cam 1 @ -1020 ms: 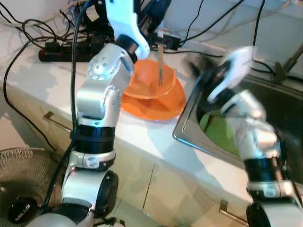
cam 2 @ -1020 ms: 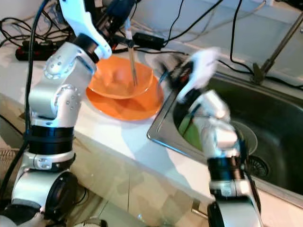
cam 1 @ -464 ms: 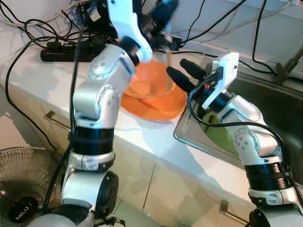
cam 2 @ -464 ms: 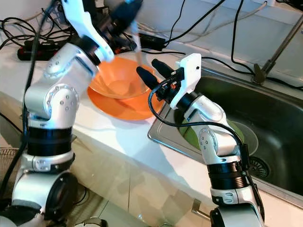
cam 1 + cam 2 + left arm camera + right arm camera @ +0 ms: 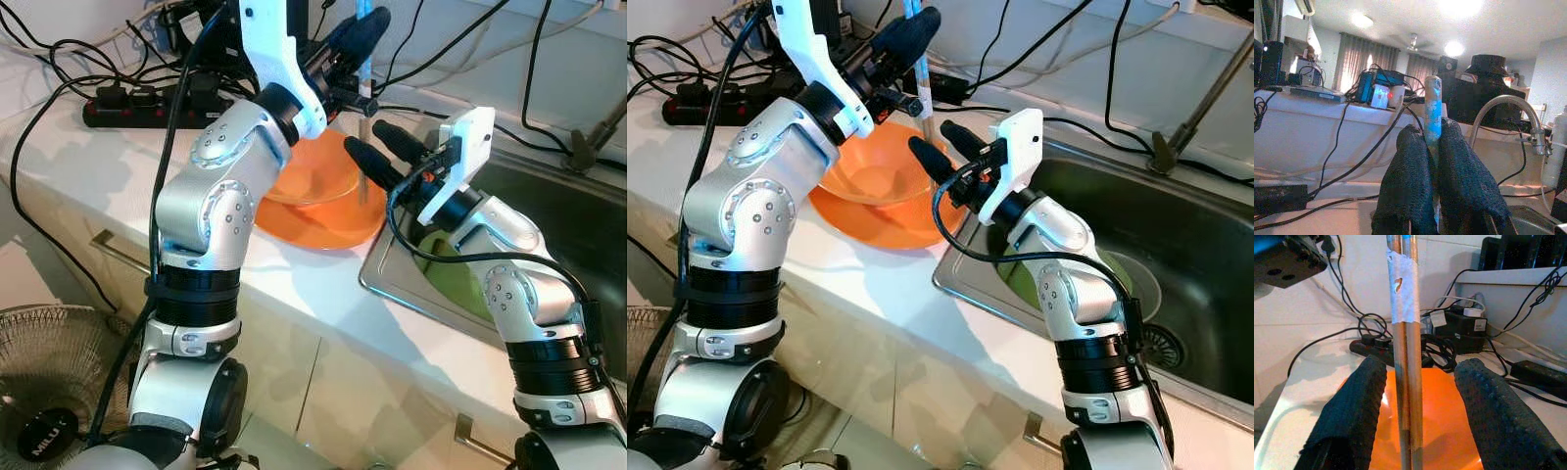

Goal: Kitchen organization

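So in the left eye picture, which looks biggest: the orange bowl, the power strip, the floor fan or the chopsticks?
1. Orange bowl, though the left arm hides part of it.
2. Floor fan, cut by the frame, so unsure.
3. Power strip.
4. Chopsticks, held in the left gripper.

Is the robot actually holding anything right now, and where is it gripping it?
Yes. The left hand pinches a pair of chopsticks near their top, upright over the orange bowl. The right hand is open around them, holding nothing.
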Controlling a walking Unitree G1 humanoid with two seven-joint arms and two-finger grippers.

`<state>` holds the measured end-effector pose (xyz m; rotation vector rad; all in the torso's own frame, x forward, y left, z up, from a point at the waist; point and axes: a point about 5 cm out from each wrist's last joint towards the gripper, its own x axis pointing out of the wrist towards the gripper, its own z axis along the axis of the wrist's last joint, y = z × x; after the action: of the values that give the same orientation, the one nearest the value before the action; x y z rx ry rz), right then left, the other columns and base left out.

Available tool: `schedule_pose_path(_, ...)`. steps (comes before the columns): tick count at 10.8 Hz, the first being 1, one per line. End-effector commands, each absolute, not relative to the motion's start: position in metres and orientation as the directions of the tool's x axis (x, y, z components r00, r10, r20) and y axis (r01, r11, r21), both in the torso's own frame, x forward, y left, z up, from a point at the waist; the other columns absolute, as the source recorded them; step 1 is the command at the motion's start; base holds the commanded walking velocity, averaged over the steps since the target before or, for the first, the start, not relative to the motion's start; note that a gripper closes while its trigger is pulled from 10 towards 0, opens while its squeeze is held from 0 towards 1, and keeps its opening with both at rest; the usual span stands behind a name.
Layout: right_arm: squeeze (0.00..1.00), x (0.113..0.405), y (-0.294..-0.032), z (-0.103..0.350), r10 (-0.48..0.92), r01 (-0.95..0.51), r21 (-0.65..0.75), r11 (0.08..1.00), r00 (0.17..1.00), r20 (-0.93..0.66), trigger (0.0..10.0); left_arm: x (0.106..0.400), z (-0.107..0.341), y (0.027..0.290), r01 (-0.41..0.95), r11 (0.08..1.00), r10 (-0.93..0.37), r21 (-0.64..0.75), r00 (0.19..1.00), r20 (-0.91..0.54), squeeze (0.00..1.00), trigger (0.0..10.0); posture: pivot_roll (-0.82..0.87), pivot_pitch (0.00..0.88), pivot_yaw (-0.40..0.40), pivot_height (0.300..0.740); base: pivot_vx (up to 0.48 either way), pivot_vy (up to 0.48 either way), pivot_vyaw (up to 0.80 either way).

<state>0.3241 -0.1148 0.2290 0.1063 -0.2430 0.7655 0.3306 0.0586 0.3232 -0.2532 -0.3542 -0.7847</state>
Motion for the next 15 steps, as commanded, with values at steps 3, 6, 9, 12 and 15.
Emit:
schedule_pose_path(3,0.0,0.3273,-0.1179,0.2267,0.65,-0.672,0.017,0.74,0.722,0.236,0.0,0.3241,0.3289,0.0502,0.76,0.647,-0.679,-0.06,0.61,0.409,0.0,10.0,0.06,0.037,-0.074,0.74,0.0,0.0,0.0)
schedule_pose_path(6,0.0,0.3272,-0.1156,0.2252,0.654,-0.677,0.023,0.736,0.719,0.236,0.0,0.3224,0.3285,0.0481,0.77,0.635,-0.686,-0.065,0.601,0.409,0.0,10.0,0.06,0.035,-0.074,0.74,0.0,0.0,0.0)
schedule_pose_path(9,0.0,0.3275,-0.1147,0.2245,0.654,-0.677,0.026,0.735,0.719,0.235,0.0,0.3215,0.3285,0.0471,0.779,0.623,-0.692,-0.072,0.593,0.411,0.0,10.0,0.06,0.035,-0.074,0.74,0.0,0.0,0.0)
schedule_pose_path(12,0.0,0.3281,-0.1154,0.2231,0.648,-0.672,0.032,0.74,0.725,0.234,0.0,0.3213,0.328,0.047,0.779,0.624,-0.694,-0.068,0.592,0.411,0.0,10.0,0.06,0.037,-0.075,0.74,0.0,0.0,0.0)
schedule_pose_path(15,0.0,0.3314,-0.1199,0.2239,0.615,-0.641,0.041,0.767,0.751,0.242,0.0,0.3233,0.3235,0.0478,0.77,0.632,-0.685,-0.085,0.607,0.403,1.0,10.0,0.06,0.038,-0.075,0.74,0.0,0.0,0.0)
